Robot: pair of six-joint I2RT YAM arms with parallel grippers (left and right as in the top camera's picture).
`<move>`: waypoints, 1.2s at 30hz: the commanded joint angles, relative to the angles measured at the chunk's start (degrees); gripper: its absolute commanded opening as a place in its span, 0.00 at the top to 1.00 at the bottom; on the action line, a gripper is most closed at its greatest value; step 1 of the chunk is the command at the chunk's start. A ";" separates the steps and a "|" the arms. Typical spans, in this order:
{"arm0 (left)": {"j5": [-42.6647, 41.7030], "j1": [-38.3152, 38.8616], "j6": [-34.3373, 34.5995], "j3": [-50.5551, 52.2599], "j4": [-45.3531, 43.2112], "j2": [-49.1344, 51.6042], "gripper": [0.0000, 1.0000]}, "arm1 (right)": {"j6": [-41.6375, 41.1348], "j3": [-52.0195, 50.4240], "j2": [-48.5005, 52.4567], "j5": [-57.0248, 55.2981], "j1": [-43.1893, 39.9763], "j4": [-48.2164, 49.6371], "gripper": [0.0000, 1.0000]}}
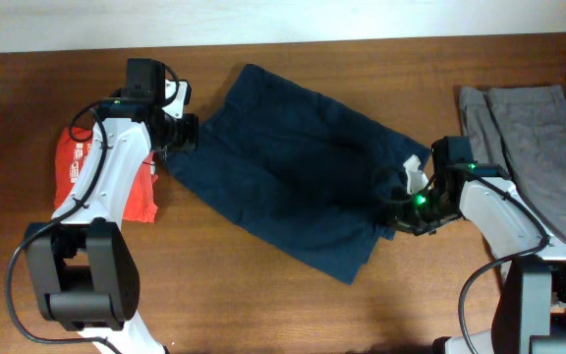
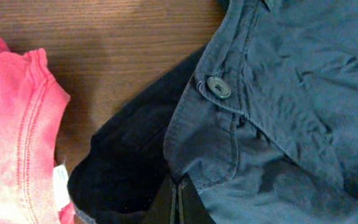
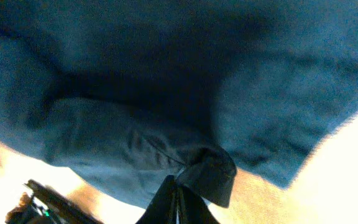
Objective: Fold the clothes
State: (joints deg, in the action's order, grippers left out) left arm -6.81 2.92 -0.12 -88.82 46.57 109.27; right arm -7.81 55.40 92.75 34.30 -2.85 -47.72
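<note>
A pair of navy blue shorts point(image 1: 293, 162) lies spread across the middle of the table. My left gripper point(image 1: 177, 133) is shut on the waistband corner at the left. In the left wrist view the fingers point(image 2: 178, 202) pinch the cloth below the button point(image 2: 218, 87). My right gripper point(image 1: 408, 202) is shut on the shorts' right leg hem. In the right wrist view the fingers point(image 3: 176, 199) hold a bunched fold of blue cloth point(image 3: 166, 93), lifted off the table.
A red garment point(image 1: 106, 177) lies at the left under my left arm, also in the left wrist view point(image 2: 17, 130). Grey clothes point(image 1: 538, 138) are piled at the right edge.
</note>
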 commanded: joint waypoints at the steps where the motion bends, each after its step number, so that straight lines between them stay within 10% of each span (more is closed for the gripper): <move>1: 0.85 -0.68 0.57 -0.04 0.83 -1.14 0.99 | 3.37 7.52 -1.05 4.22 0.07 1.16 0.96; 13: 0.66 -1.86 0.57 -0.04 0.96 -1.14 1.00 | 2.89 27.39 -0.26 -9.03 -1.36 2.54 0.96; 17: 0.68 -1.86 0.57 -0.04 1.01 -1.14 0.99 | 2.75 27.32 1.27 -15.82 -1.42 0.09 0.52; 21: 0.68 -1.86 0.57 -0.04 1.20 -1.14 0.99 | 1.38 27.30 2.75 -19.02 -1.75 -5.05 0.40; 26: 0.70 -1.88 0.57 -0.04 4.09 -1.14 0.73 | 1.33 26.56 5.35 -18.86 -1.66 -14.99 0.38; 36: 0.72 -1.86 0.55 -0.04 8.22 -1.11 0.62 | 4.48 6.99 7.39 -3.87 -1.42 -10.71 0.35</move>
State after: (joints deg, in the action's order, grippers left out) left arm -6.55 1.41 0.32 -88.82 53.17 109.27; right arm -5.87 68.10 99.72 21.06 -4.32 -61.49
